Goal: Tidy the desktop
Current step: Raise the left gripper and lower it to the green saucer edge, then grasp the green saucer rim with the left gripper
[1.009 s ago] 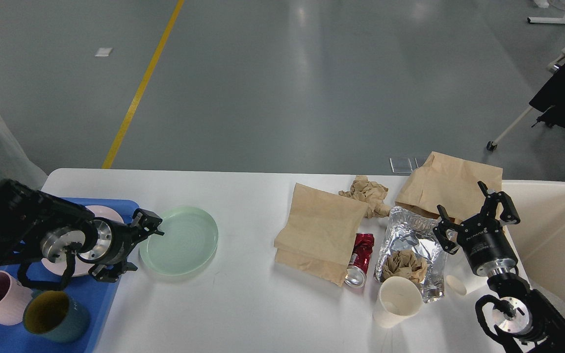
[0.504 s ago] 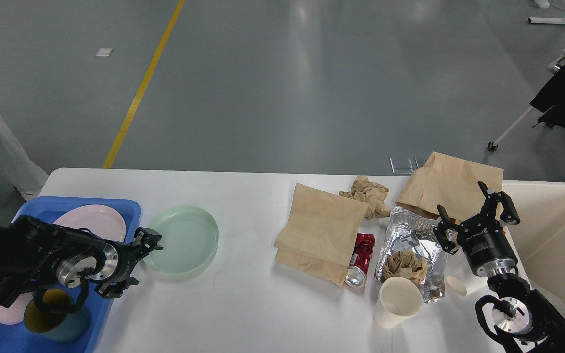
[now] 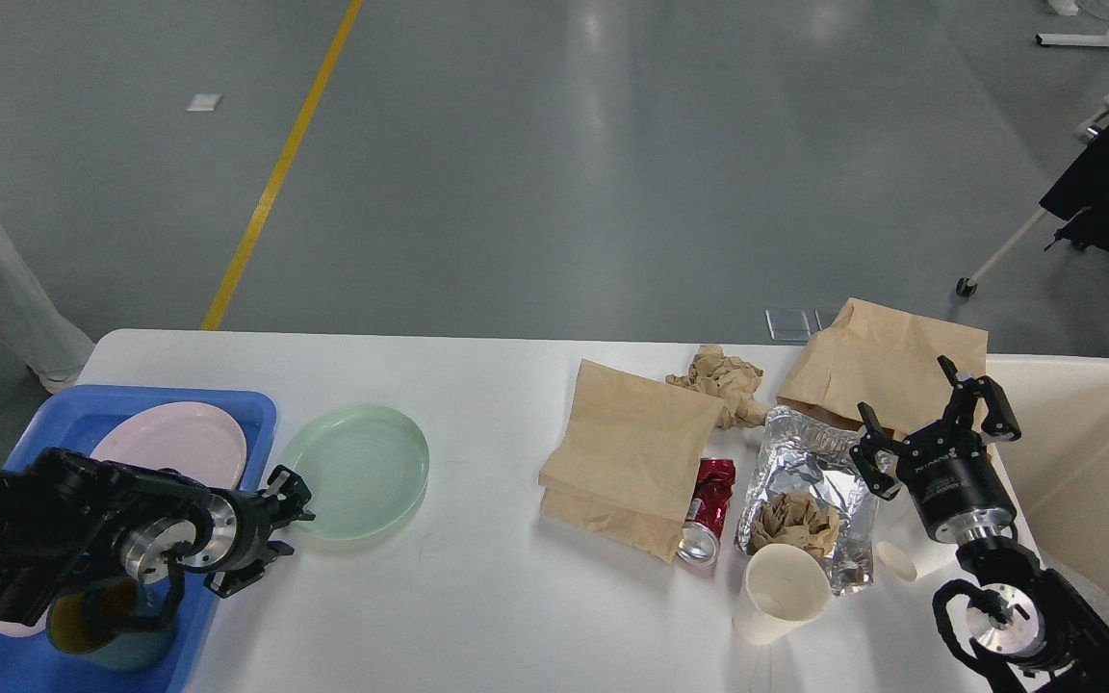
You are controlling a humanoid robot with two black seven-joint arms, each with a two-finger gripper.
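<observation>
Black left pincer [image 3: 275,534] lower, nearer green plate [image 3: 354,470]

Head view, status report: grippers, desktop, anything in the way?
Left gripper open, empty, at pale green round plate. Right gripper open, empty, above crumpled foil. White rectangular desktop cluttered: paper bags, crushed red can.

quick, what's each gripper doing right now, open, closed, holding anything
Left gripper: open, empty, by the green plate.
Right gripper: open, empty, above the foil.
</observation>
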